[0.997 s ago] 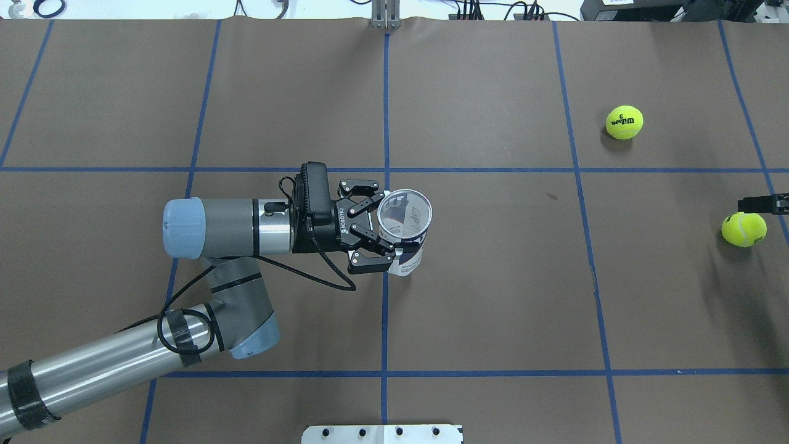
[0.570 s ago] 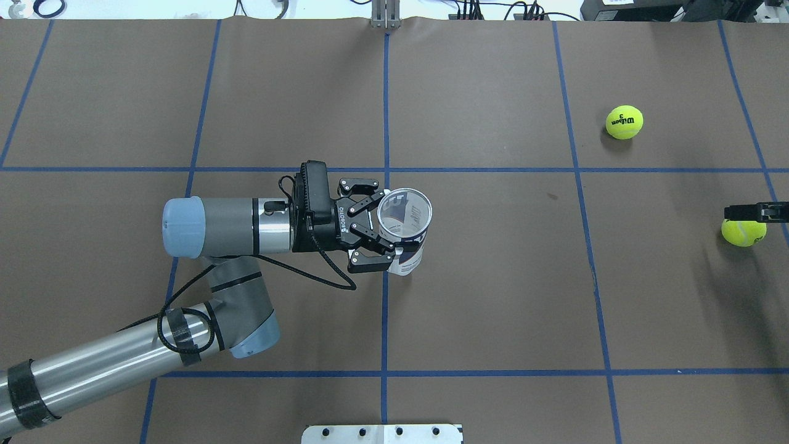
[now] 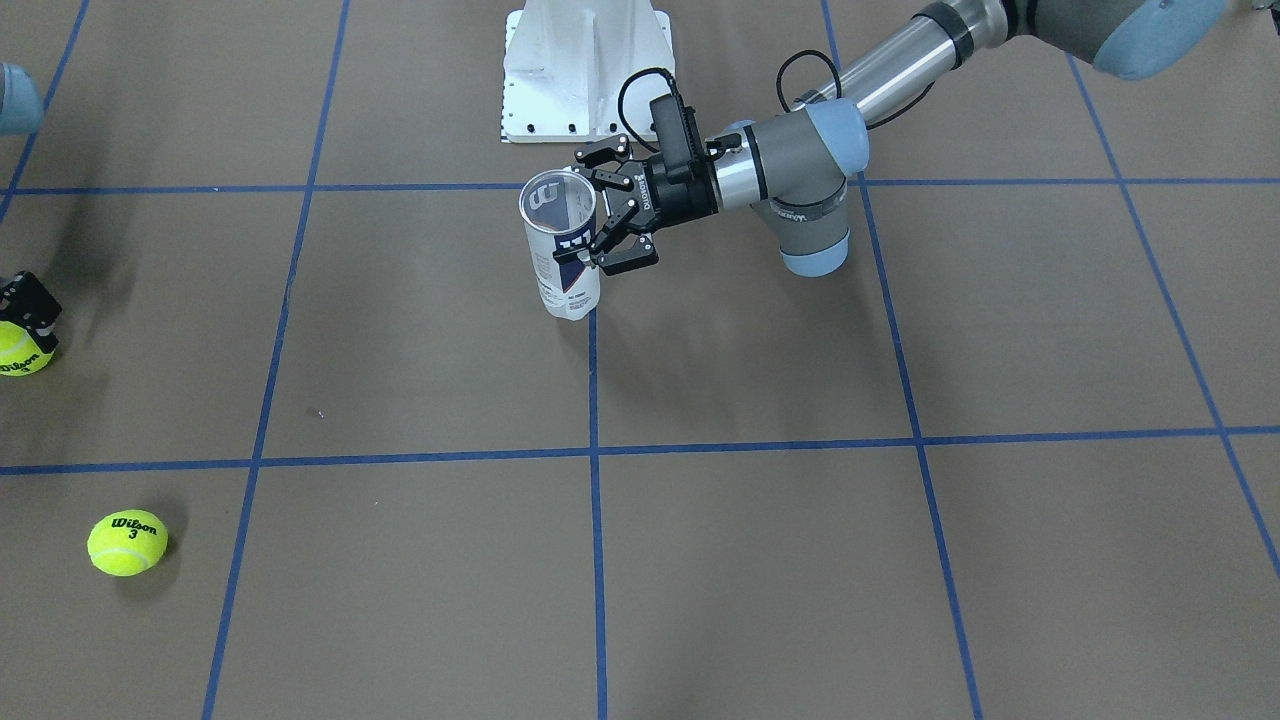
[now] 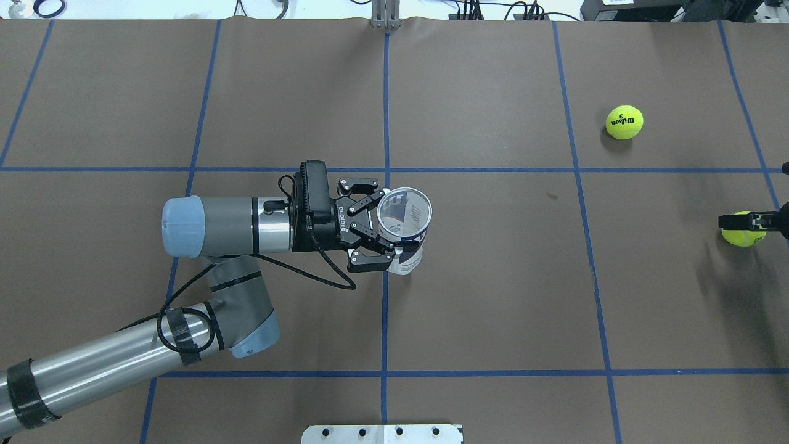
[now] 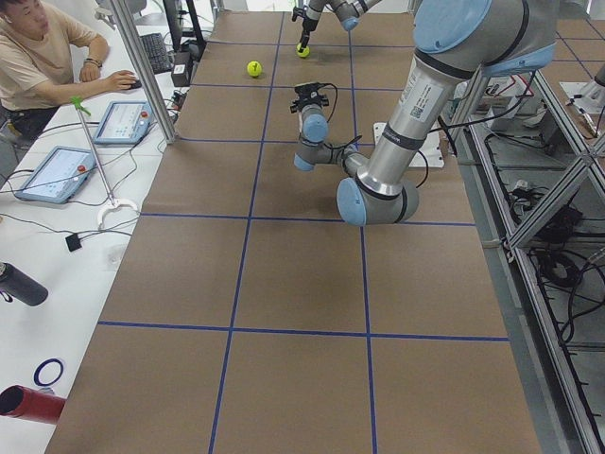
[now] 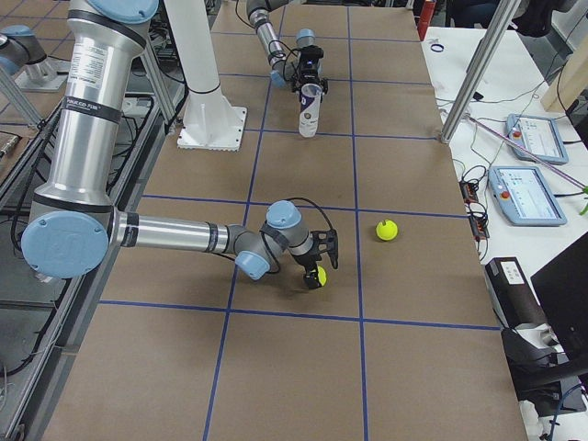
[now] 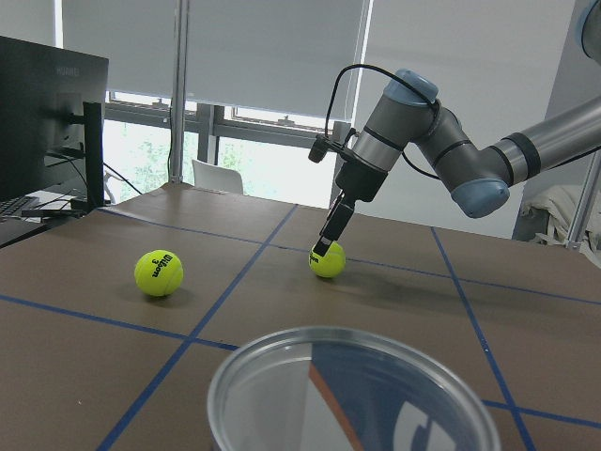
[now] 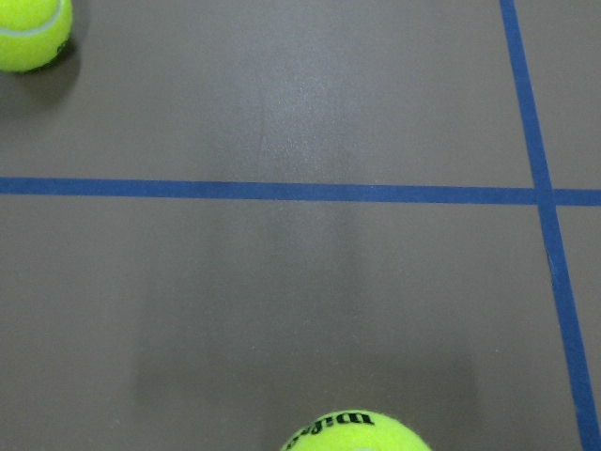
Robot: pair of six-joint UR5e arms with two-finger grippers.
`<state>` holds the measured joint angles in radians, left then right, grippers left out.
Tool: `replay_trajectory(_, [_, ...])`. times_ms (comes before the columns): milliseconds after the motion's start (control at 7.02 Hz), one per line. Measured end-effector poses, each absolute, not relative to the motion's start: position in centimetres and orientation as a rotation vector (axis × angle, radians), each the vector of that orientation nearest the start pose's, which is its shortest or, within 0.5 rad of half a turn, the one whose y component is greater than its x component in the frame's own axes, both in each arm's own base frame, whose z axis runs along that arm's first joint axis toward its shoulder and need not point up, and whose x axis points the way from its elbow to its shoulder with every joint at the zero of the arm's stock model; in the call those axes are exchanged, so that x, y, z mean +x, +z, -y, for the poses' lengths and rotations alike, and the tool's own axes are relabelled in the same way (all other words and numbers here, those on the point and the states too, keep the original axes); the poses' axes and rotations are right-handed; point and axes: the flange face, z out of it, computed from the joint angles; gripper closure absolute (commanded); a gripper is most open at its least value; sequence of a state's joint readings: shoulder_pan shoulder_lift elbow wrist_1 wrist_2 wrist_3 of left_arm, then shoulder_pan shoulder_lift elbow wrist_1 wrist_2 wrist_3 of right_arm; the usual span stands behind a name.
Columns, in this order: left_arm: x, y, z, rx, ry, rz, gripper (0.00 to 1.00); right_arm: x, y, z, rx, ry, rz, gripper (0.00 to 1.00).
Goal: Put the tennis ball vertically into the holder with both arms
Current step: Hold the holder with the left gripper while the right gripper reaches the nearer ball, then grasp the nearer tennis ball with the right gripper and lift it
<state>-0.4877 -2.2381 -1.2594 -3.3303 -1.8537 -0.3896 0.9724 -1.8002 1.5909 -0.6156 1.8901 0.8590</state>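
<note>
Front view: a clear can (image 3: pixel 565 288) is held open end up, just above the brown table (image 3: pixel 760 560), at a crossing of blue tape lines near the middle. The left gripper (image 3: pixel 612 207) holds it from the side with jaws spread wide, one finger at each side of the can's edge. At the view's left edge the right gripper (image 3: pixel 25 300) hangs just above a ball (image 3: pixel 18 354) that lies on the table. A second ball (image 3: pixel 127 543) lies farther from the robot. Overhead view: the can's round mouth faces up between the left fingers. At the right edge one black finger of the right gripper (image 4: pixel 743 217) crosses the ball's top; whether that pincer is wide or narrow cannot be told. Left side view: both balls show small at the far end. Right side view: the right gripper sits over the ball, well apart from the can. Left wrist view: the can's rim fills the bottom edge, and beyond it a fingertip (image 7: pixel 324 246) meets the ball's top. Right wrist view: the ball shows at the bottom edge, the second ball in the top left corner.
</note>
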Motion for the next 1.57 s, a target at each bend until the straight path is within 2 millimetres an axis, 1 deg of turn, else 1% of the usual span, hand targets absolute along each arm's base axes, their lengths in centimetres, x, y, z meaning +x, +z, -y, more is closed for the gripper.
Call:
replay_trajectory(142, [53.4,22.5,40.3,1.489,0.705,-1.584,0.17,-15.6,66.0,40.8,0.35,0.122,0.719,1.0])
replay_trajectory(427, [53.4,22.6,40.3,1.488,0.706,-1.583,0.17,-15.5,65.7,40.7,0.354,0.111,0.721,1.0])
replay_trajectory(570, [53.4,22.6,40.3,1.488,0.706,-1.584,0.17,-15.7,64.4,40.8,0.36,0.1,0.746,1.0])
replay_trajectory(712, [53.4,22.6,40.3,1.489,0.706,-1.585,0.17,-16.0,61.8,41.1,0.364,0.086,0.791,1.0])
replay_trajectory(855, [53.4,22.5,40.3,1.49,0.705,-1.585,0.17,-16.2,58.2,41.9,0.366,0.077,0.847,1.0])
replay_trajectory(997, [53.3,22.6,40.3,1.491,0.704,-1.585,0.17,-16.5,53.7,43.1,0.364,0.077,0.913,1.0])
replay_trajectory(1140, [53.3,22.6,40.2,1.49,0.704,-1.585,0.17,-17.0,48.6,44.3,0.348,0.099,0.993,1.0])
replay_trajectory(1282, [53.4,22.6,40.2,1.489,0.705,-1.585,0.17,-17.4,43.2,45.2,0.322,0.141,1.094,1.0])
replay_trajectory(1424, [53.4,22.7,40.1,1.488,0.706,-1.585,0.17,-17.7,37.8,45.5,0.291,0.195,1.193,1.0])
replay_trajectory(1567, [53.5,22.8,40.1,1.487,0.707,-1.585,0.17,-18.2,31.7,45.7,0.244,0.266,1.29,1.0])
